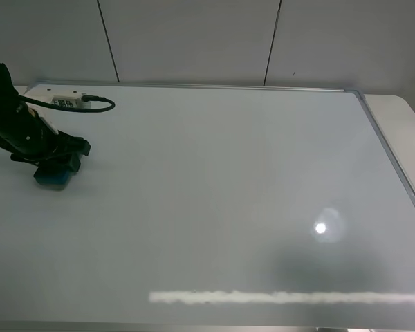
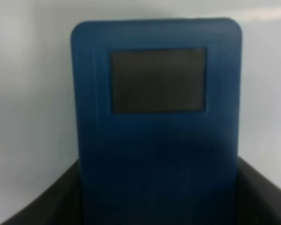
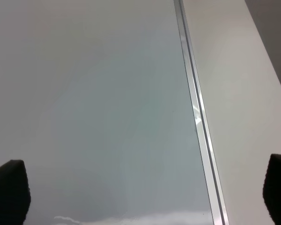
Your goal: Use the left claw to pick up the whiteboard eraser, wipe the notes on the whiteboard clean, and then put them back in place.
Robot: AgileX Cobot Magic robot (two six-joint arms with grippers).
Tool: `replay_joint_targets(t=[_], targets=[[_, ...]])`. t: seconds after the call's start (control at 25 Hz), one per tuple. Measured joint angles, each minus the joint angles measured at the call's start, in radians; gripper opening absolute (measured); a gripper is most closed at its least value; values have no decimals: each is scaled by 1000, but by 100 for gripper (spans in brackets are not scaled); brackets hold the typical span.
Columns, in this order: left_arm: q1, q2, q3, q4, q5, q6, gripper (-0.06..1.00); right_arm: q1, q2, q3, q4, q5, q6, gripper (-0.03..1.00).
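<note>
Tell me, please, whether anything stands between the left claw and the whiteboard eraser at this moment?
Nothing visible does. The left claw is already at the whiteboard eraser, which sits between its fingers in the left wrist view, low at the left edge of the whiteboard. No red notes show on the board.

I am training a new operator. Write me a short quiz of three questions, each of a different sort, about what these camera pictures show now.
1. True or false: red marker notes are visible on the whiteboard.
2. Multiple choice: where is the whiteboard eraser? A) between the fingers of the left claw, B) lying alone at the board's right edge, C) held by the right gripper.
3. Fill in: the right wrist view shows the board's silver ____ running between the fingertips.

Key:
1. False; no red marks show in any view.
2. A; it sits at the board's left side.
3. frame.
</note>
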Motion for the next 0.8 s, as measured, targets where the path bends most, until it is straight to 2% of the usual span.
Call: replay_joint_targets(t=[0.04,0.12,0.2,0.36,0.8], targets=[[0,0,0,4,-7,0,63,0,0,0,0,0,0,99],[0,0,0,12,-20,0,85,0,0,0,0,0,0,99],[0,0,0,17,-27,0,95,0,0,0,0,0,0,99],[0,0,0,20,-29,0,99,0,0,0,0,0,0,99],[0,-67,0,37,-22,20,99,0,0,0,0,0,0,99]])
